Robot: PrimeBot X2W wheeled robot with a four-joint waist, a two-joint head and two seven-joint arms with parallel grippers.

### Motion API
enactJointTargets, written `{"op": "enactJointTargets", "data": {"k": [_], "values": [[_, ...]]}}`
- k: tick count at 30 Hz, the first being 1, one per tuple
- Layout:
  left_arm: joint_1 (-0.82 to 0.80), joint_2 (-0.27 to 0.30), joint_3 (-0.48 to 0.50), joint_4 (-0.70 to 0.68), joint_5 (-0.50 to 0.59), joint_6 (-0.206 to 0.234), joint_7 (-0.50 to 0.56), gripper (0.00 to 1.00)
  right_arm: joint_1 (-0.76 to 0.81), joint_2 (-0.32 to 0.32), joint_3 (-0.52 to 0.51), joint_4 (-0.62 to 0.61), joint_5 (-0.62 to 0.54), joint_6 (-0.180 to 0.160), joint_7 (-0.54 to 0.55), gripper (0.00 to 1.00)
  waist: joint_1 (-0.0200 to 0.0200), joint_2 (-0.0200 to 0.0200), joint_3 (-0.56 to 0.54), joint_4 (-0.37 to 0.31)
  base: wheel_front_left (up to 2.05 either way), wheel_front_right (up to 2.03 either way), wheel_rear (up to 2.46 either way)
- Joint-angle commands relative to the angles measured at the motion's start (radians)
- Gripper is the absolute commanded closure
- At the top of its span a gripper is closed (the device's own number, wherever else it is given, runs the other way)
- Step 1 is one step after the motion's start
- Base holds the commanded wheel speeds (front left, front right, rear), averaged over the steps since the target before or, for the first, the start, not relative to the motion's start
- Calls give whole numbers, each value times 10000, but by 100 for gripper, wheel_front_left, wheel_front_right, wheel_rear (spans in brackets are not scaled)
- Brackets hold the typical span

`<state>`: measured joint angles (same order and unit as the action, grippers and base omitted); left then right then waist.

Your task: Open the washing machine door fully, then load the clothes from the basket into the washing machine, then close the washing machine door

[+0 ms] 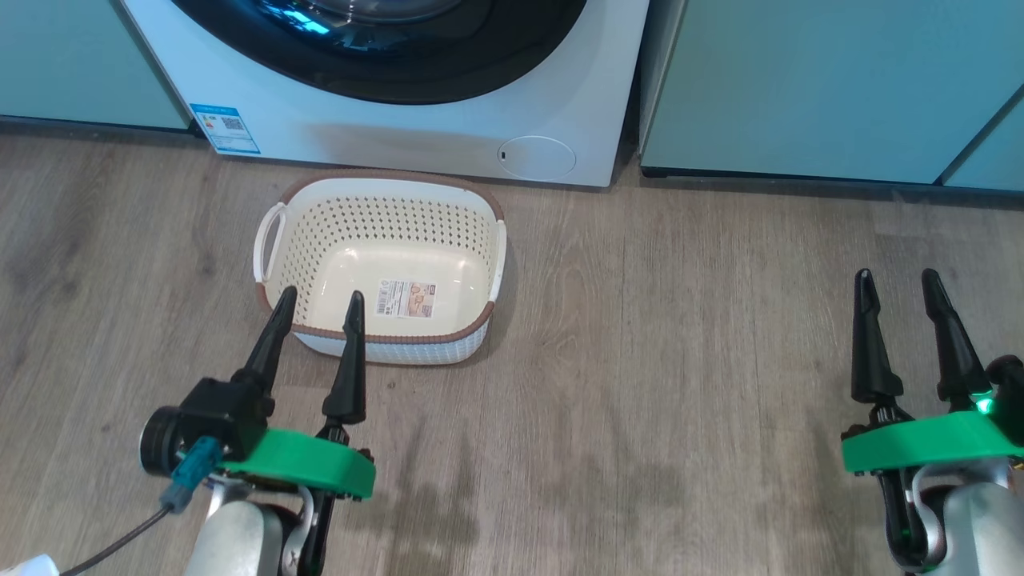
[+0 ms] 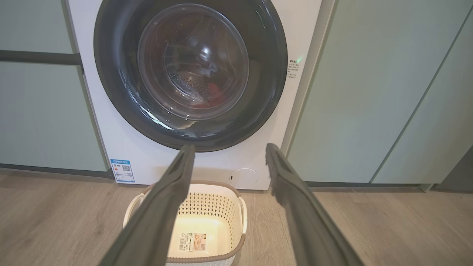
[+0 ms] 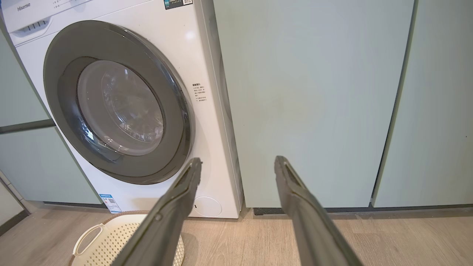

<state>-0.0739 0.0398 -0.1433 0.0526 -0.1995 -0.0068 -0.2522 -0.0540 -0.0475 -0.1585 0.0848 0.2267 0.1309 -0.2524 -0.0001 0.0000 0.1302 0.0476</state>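
The washing machine is a white, smooth-fronted box. Its door is round, with a wide glossy black rim and a bulging clear glass window, and it lies shut against the front. Through the glass we see the perforated steel drum and a patch of red clothes low inside. A blue sticker sits at the lower left of the front panel and a round cap at the lower right.

The basket is an oval tub of cream plastic, pierced with small holes. It has a brown woven-look rim, two white handles, and a label on its smooth bottom.

The floor is grey-brown wood-grain plank. Flat pale teal cabinets flank the machine on both sides.

The basket stands on the floor just in front of the machine, below the door.

The left gripper has its two long dark fingers spread apart. In the head view their tips overlap the basket's near rim, and in its wrist view they point toward the door.

The right gripper is likewise spread wide, over bare floor well to the right of the basket, and it faces the cabinet beside the machine.
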Motion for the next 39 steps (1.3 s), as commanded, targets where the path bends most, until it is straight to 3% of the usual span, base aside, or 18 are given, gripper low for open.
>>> {"op": "enactJointTargets", "data": {"k": [1, 15, 39], "values": [[-230, 104, 269, -290, 70, 0, -95, 0, -126, -28, 216, -353, -66, -2, -89, 0, 1, 0, 2, 1, 0, 0, 0], [-212, 104, 294, -347, 390, 278, -95, 0, -95, -28, 327, -454, -4, -2, -92, 0, 1, 0, -17, -13, 0, 0, 0], [-42, 104, 478, -746, 51, 15, -95, 0, 46, -28, 415, -564, 140, -2, -93, 0, 1, 0, -14, -46, 0, 0, 0]]}}
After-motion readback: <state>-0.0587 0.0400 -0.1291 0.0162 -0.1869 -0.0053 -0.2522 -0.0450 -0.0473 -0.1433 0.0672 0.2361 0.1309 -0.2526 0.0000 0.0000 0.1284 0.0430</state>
